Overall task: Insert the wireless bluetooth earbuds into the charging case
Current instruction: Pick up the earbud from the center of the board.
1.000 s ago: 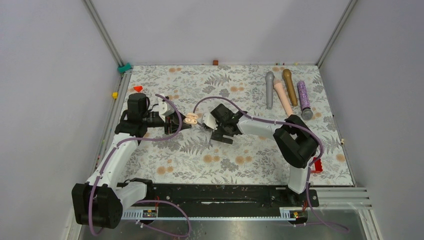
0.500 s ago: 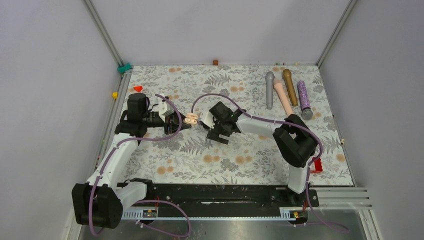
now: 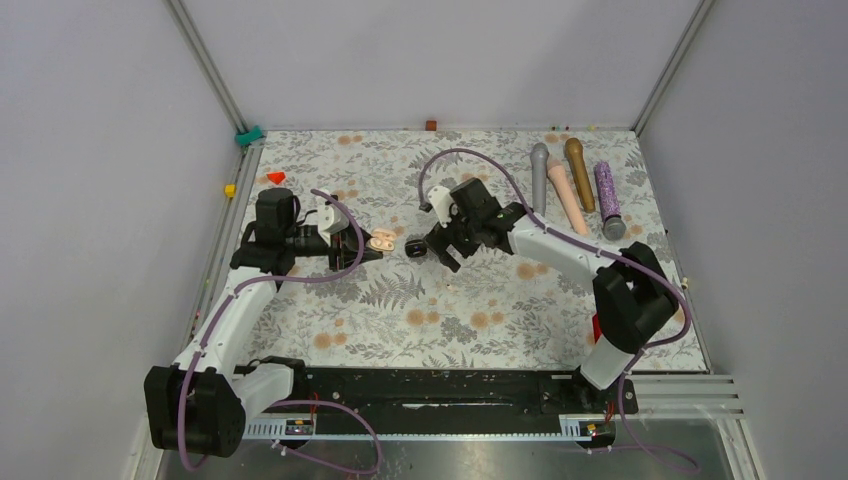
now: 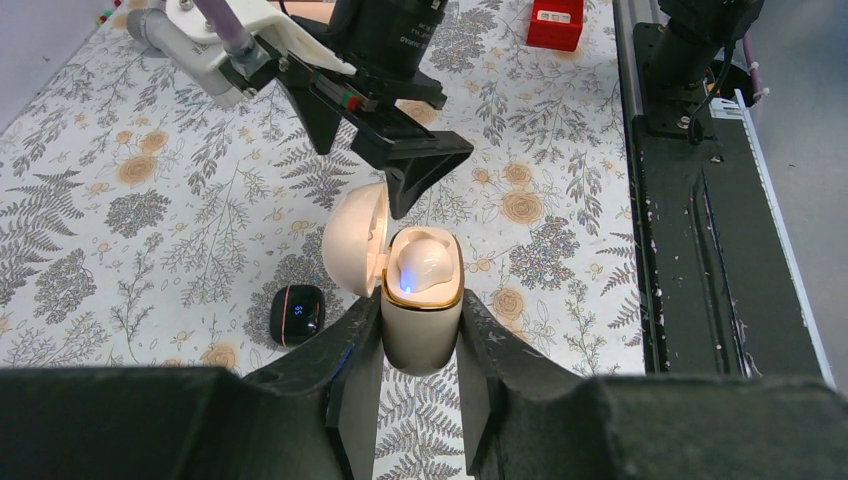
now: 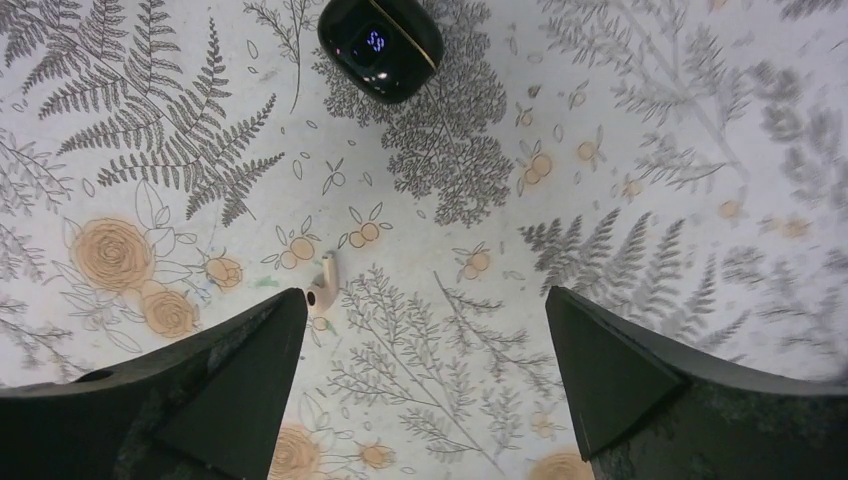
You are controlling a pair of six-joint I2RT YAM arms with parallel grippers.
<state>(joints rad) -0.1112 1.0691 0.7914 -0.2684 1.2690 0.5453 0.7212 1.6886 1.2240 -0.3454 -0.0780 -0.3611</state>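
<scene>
Open cream charging case, gold-rimmed

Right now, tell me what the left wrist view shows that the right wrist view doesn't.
Only left wrist: the left gripper shut on the open charging case, with a seated earbud inside. Only right wrist: a loose earbud lying on the floral cloth near one finger. Both: the open right gripper, the black case with a lit display, and that cloth.
</scene>
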